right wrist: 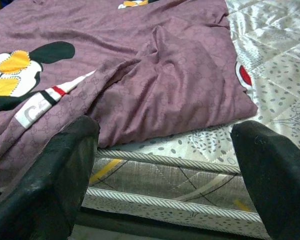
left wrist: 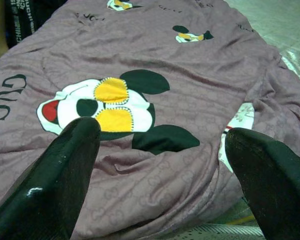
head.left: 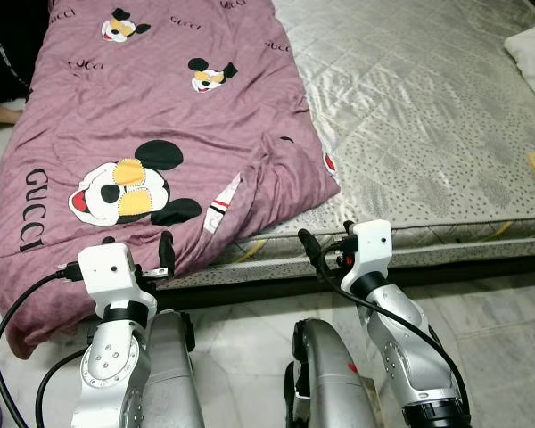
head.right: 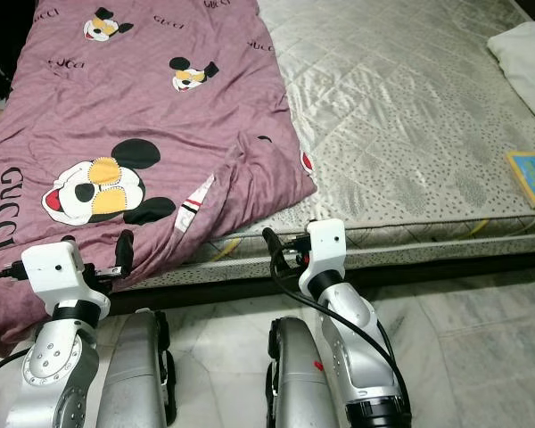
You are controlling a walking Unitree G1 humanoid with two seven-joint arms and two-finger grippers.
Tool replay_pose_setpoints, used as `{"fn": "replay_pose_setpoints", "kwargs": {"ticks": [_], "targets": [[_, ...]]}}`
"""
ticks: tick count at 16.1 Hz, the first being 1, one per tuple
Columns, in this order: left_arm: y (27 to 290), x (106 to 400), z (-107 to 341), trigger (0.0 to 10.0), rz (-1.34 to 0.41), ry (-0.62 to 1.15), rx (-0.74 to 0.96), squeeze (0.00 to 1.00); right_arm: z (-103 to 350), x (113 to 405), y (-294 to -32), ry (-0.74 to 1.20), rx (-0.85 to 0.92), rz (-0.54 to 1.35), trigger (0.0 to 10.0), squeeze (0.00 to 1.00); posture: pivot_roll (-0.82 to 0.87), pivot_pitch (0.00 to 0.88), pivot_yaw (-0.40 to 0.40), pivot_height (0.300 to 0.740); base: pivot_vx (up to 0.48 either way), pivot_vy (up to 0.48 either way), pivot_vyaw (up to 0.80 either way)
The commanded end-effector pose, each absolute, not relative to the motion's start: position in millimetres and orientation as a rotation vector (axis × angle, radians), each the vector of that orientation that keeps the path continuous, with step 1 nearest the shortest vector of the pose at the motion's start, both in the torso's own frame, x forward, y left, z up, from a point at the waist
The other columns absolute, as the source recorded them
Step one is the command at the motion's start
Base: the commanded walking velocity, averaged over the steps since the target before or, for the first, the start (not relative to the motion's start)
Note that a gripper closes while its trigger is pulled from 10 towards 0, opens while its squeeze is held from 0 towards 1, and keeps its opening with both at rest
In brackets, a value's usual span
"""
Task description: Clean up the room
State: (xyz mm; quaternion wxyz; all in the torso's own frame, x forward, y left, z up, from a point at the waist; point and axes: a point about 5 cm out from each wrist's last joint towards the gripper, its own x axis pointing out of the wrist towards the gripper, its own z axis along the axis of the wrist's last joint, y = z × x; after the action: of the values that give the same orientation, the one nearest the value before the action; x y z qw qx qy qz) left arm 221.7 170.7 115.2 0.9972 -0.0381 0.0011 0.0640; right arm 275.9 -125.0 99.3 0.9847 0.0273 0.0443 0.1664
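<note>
Facing the purple blanket (head.left: 160, 116) — left pincer (left wrist: 160, 180) and right pincer (right wrist: 165, 175) both spread wide, empty.

A low bed with a silver-grey quilted mattress (head.left: 428, 116) stood on a pale marble tile floor (head.left: 508, 312). The mattress edge had striped piping. Soft light shone on the mattress.
</note>
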Motion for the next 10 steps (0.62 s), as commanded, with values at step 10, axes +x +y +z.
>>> {"fn": "replay_pose_setpoints", "kwargs": {"ticks": [10], "targets": [[168.8, 223.4, 115.2, 10.0, 0.112, 0.002, -0.090, 0.00, 96.5, 278.2, -126.0, 0.108, 0.051, 0.334, 10.0, 0.00, -0.04, 0.227, -0.053, 0.595, 0.358, 0.000, 0.00]]}}
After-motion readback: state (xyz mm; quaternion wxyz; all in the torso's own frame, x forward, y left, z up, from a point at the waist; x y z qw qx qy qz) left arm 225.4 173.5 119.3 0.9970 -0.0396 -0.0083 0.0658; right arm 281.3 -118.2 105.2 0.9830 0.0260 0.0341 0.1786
